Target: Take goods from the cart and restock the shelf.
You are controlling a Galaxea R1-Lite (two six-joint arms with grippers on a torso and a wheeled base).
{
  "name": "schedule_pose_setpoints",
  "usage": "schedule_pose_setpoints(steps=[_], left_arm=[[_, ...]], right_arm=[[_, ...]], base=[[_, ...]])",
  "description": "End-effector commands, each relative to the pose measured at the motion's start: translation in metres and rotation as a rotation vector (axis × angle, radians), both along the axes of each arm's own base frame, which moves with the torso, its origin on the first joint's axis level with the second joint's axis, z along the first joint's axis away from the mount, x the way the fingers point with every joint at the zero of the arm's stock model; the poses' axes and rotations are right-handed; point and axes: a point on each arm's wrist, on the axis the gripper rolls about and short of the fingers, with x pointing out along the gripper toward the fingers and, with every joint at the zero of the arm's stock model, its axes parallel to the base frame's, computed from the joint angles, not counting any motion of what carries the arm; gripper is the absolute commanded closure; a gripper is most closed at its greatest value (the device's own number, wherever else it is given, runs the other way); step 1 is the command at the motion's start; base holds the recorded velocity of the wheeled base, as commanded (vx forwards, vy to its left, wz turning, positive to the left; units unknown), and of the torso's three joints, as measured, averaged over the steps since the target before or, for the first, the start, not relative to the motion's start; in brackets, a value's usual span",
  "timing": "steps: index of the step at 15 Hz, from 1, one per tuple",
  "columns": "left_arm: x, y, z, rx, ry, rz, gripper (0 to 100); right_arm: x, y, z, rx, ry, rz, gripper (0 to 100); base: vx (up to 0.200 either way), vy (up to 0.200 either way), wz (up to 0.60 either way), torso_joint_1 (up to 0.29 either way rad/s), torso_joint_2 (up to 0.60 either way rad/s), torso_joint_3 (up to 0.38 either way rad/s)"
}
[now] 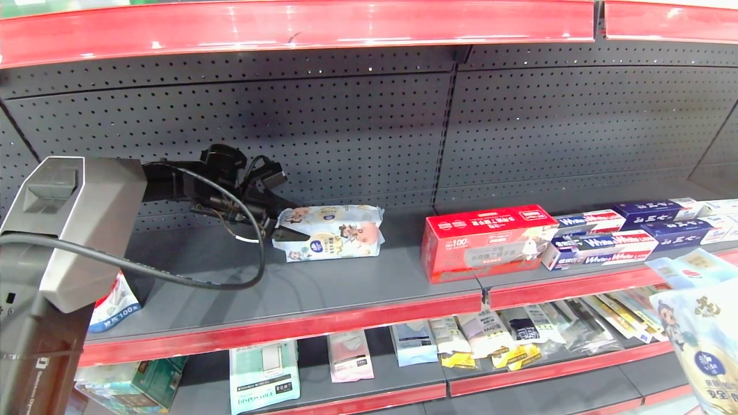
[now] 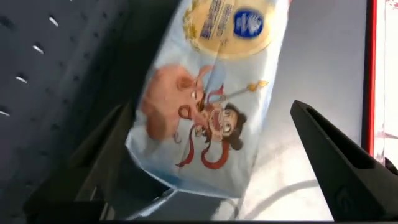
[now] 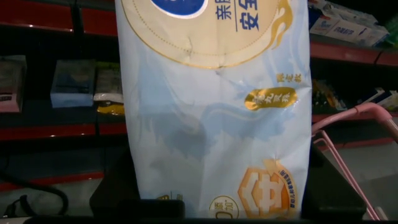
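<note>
**Q:** Where is the left end effector (image 1: 285, 223), and what is its state?
**A:** It is at the left end of the soft pack (image 1: 331, 231), which lies flat on the grey shelf (image 1: 323, 291) close to the perforated back panel (image 1: 346, 127). In the left wrist view the two fingers (image 2: 329, 158) stand spread wide. The pack (image 2: 208, 99) lies between them, nearer one finger and apart from the other. The end effector is open and grips nothing.

**Q:** And the right end effector (image 3: 217, 202)?
**A:** It is closed on a second soft pack (image 3: 214, 112), which it holds upright in the air. In the head view this second pack (image 1: 706, 346) is at the lower right, in front of the shelf edge.

**Q:** What else stands on the same shelf?
**A:** A red box (image 1: 487, 242) stands well to the right of the first pack. Just beyond it is a row of blue-and-white boxes (image 1: 599, 248).

**Q:** What lies below and behind?
**A:** The lower shelf (image 1: 548, 369) carries flat packets. In the right wrist view, the pink cart frame (image 3: 354, 149) is beside the held pack.
</note>
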Motion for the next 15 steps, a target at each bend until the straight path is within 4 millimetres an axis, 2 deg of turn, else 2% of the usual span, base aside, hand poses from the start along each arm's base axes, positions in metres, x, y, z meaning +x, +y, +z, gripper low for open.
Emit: schedule_pose_setpoints(steps=[1, 3, 5, 8, 15], left_arm=[[0.002, -0.005, -0.009, 0.003, 0.016, -0.011, 0], [0.002, -0.009, -0.013, 0.004, 0.024, -0.021, 0], [0.004, -0.012, -0.029, 0.008, 0.055, -0.028, 0], [0.002, -0.017, -0.042, 0.014, 0.113, -0.039, 0], [0.0, -0.018, -0.05, 0.019, 0.156, -0.038, 0]], right_arm=[[0.0, 0.0, 0.0, 0.0, 0.0, -0.001, 100], [0.0, 0.0, 0.0, 0.0, -0.001, -0.001, 100], [0.0, 0.0, 0.0, 0.0, -0.004, -0.003, 100], [-0.001, 0.0, 0.0, -0.009, -0.004, -0.001, 100], [0.0, 0.0, 0.0, -0.01, -0.001, -0.001, 100]], base=[[0.0, 0.0, 0.0, 0.0, 0.0, 0.0], [0.0, 0.0, 0.0, 0.0, 0.0, 0.0], [0.0, 0.0, 0.0, 0.0, 0.0, 0.0], [0.0, 0.0, 0.0, 0.0, 0.0, 0.0], [0.0, 0.0, 0.0, 0.0, 0.0, 0.0]])
